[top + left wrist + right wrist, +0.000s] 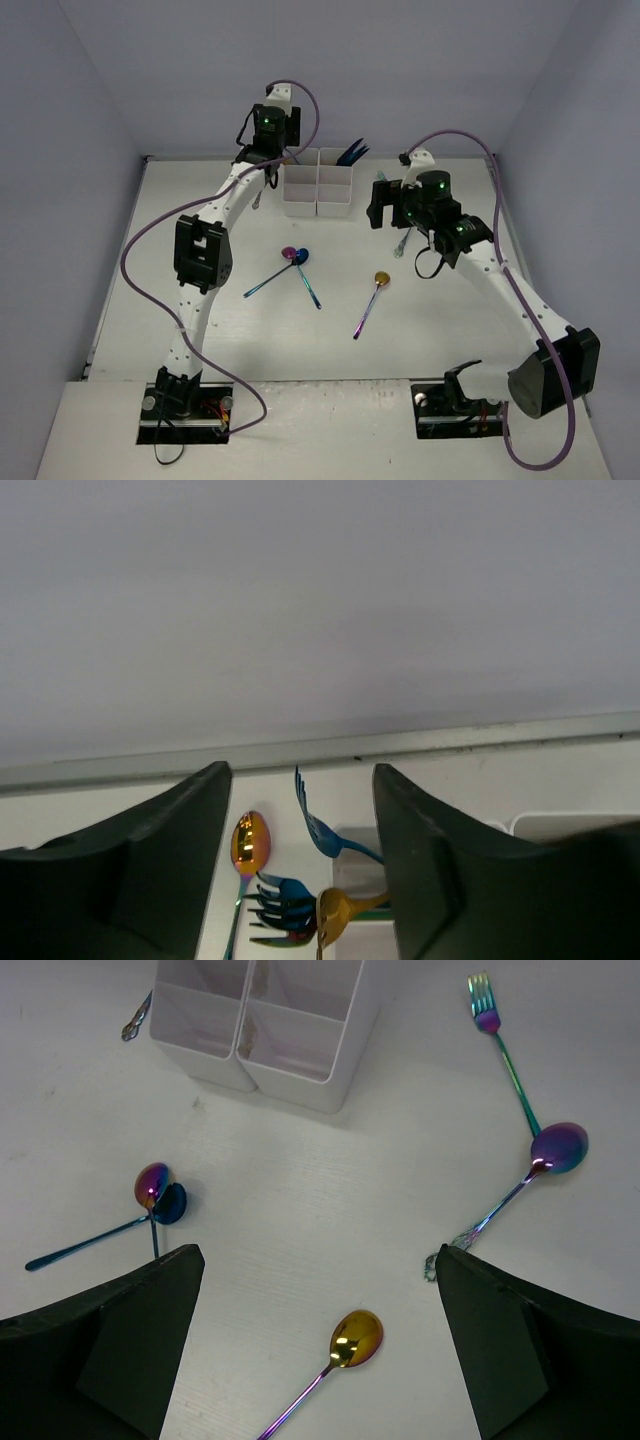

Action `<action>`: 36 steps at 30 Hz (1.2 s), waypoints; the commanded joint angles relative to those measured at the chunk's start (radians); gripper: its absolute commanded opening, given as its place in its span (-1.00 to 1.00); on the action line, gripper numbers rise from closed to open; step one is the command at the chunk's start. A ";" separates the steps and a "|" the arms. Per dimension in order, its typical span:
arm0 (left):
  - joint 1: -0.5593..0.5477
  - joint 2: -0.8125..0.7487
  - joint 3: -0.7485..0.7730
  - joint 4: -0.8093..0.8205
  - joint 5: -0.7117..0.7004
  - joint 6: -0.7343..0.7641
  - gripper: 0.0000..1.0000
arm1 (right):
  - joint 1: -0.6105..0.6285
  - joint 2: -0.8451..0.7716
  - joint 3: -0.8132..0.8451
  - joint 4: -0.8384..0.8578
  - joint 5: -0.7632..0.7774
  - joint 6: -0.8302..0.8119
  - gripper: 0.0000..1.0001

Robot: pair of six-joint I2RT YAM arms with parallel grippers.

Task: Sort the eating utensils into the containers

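Note:
The white container block [318,183] stands at the back middle, with blue forks [352,153] sticking out of its far right compartment. My left gripper [268,150] hovers at its back left corner, open and empty; in the left wrist view its gripper [300,770] frames blue fork heads [318,825], a gold utensil [335,912] and a gold-bowled spoon [250,842]. My right gripper [385,205] is open and empty right of the container. In the right wrist view its gripper [320,1255] hangs above a gold spoon [356,1338]. The container [265,1030] shows at the top.
A purple spoon [152,1184] and a blue spoon [170,1203] lie crossed at mid table [295,257]. The gold spoon [381,279] lies right of them. A rainbow fork [487,1010] and a purple spoon [558,1146] lie under the right arm. One utensil [258,200] lies left of the container.

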 commanded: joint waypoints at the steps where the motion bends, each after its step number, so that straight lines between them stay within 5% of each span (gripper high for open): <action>1: -0.004 -0.186 0.010 -0.030 0.048 -0.039 0.26 | -0.077 0.099 0.134 0.050 0.021 -0.036 1.00; 9: -0.002 -0.468 -0.121 -0.297 0.159 -0.118 0.42 | -0.261 0.293 0.296 0.051 -0.089 -0.012 0.79; 14: -0.003 -0.755 -0.467 -0.341 0.244 -0.170 0.42 | -0.305 0.424 0.365 0.056 -0.100 -0.113 0.41; 20: -0.004 -1.004 -0.832 -0.373 0.301 -0.213 0.42 | -0.307 0.611 0.463 0.055 -0.159 -0.270 0.19; 27: -0.004 -1.215 -1.022 -0.505 0.288 -0.229 0.42 | -0.303 0.805 0.581 0.056 -0.180 -0.369 0.08; 36: -0.004 -1.303 -1.111 -0.599 0.289 -0.261 0.42 | -0.297 1.006 0.707 0.055 -0.172 -0.408 0.00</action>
